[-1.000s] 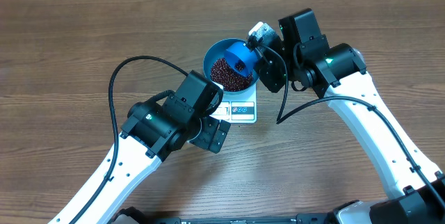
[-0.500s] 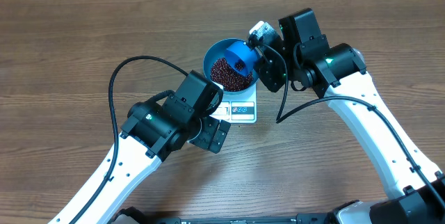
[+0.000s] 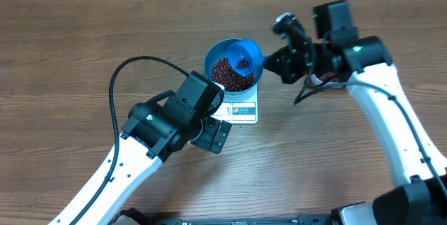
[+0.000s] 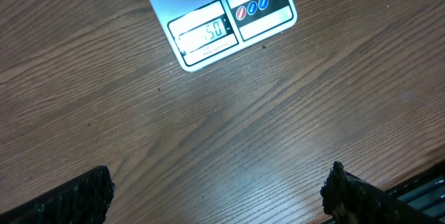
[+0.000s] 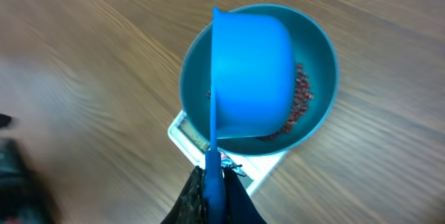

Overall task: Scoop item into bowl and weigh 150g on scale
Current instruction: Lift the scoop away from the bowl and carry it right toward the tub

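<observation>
A bright blue bowl (image 3: 218, 54) holding dark red-brown beans (image 3: 227, 76) stands on the white scale (image 3: 243, 111). My right gripper (image 3: 274, 61) is shut on the handle of a small blue scoop (image 3: 246, 54), which is turned on its side over the bowl's right half. In the right wrist view the scoop (image 5: 254, 78) covers most of the bowl (image 5: 323, 53), with beans (image 5: 300, 99) showing beside it and my right gripper (image 5: 215, 196) clamped on the handle. My left gripper (image 4: 219, 196) hangs open over bare table just in front of the scale (image 4: 268, 5), with nothing between its fingers.
The brown wooden table (image 3: 84, 36) surrounds the scale on all sides. The left arm's black cable (image 3: 115, 85) loops over the table to the left of the bowl. The scale's display (image 4: 207, 33) faces the left gripper.
The right arm has turned and shifted slightly. The scoop is still on its side and has shifted toward the bowl's right rim. The left arm has not moved.
</observation>
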